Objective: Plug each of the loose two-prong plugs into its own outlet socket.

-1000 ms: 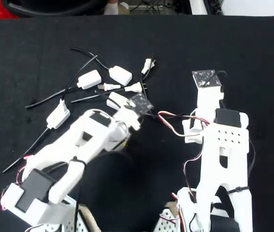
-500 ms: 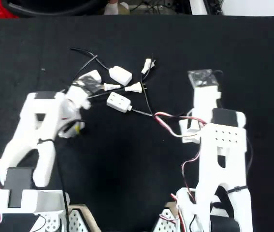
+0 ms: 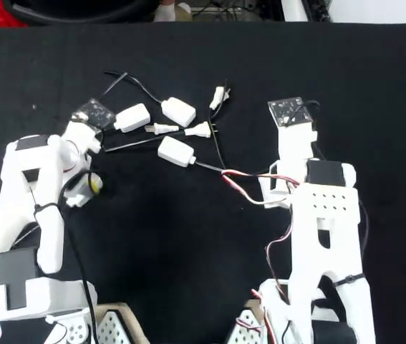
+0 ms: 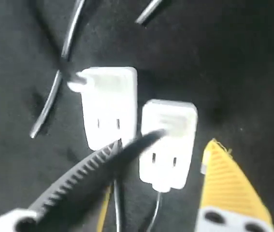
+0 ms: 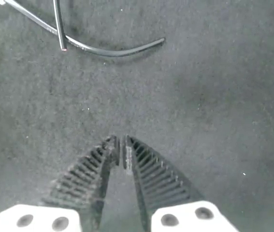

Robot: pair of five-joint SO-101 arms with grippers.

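Three white outlet sockets lie at the back of the table: one [image 3: 132, 117] beside my left gripper [image 3: 92, 115], one [image 3: 179, 111] in the middle, one [image 3: 175, 150] nearer the front. Three small two-prong plugs [image 3: 161, 129] [image 3: 201, 130] [image 3: 218, 95] lie loose among them on thin black cables. The left wrist view has two sockets [image 4: 110, 106] [image 4: 168, 142] side by side, slots visible, under my left gripper [image 4: 185, 137], which is open and holds nothing. My right gripper [image 5: 120, 145] is shut and empty over bare cloth, right of the cluster [image 3: 288, 111].
Black cables [image 3: 127, 143] trail left and toward the front from the sockets. A red-and-white wire [image 3: 249, 186] loops from the right arm toward the middle. A cable end [image 5: 112, 50] lies ahead of the right gripper. The black tabletop [image 3: 374, 86] runs wide on the right.
My left arm has swung from the middle of the cluster out to its left side, uncovering the front socket. The right arm has drifted slightly to the left.
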